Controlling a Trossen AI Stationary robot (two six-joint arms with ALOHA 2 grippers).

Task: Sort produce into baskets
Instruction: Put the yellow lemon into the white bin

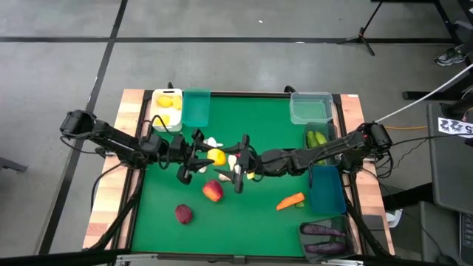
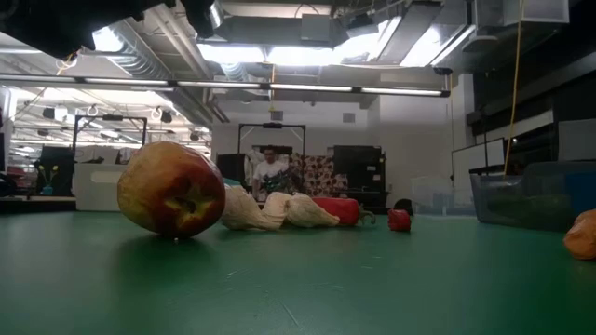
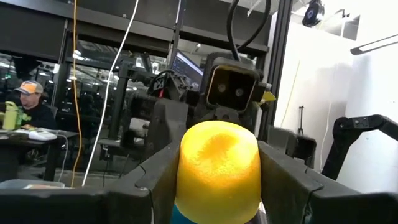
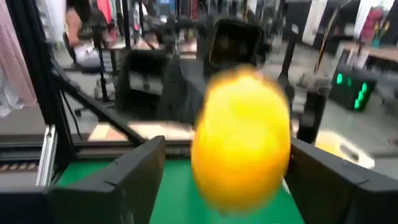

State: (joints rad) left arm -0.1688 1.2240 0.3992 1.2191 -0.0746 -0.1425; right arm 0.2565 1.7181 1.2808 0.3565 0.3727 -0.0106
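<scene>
two apples (image 1: 213, 191), one carrot (image 1: 290, 200), six baskets (image 1: 196, 108)

Four cameras are watching me from above, from counter level and from both my wrists.

One is looking straight down on the whole counter (image 1: 244, 214); another is sitting low on its green top, facing the room, with an apple (image 2: 171, 189) close up. My wrist cameras are facing each other, both staring past my fingers (image 3: 292, 183) at one lemon (image 3: 217, 169).

Lemon (image 1: 216, 157) held above mat centre, yellow, clamped in left gripper (image 1: 208, 157). Apple (image 1: 213, 191) and second apple (image 1: 183, 214) on mat. Carrot (image 1: 290, 200) lies right. Lemons in white basket (image 1: 168, 120); cucumbers (image 1: 318, 138) at right edge; eggplants in grey basket (image 1: 325, 240).
</scene>
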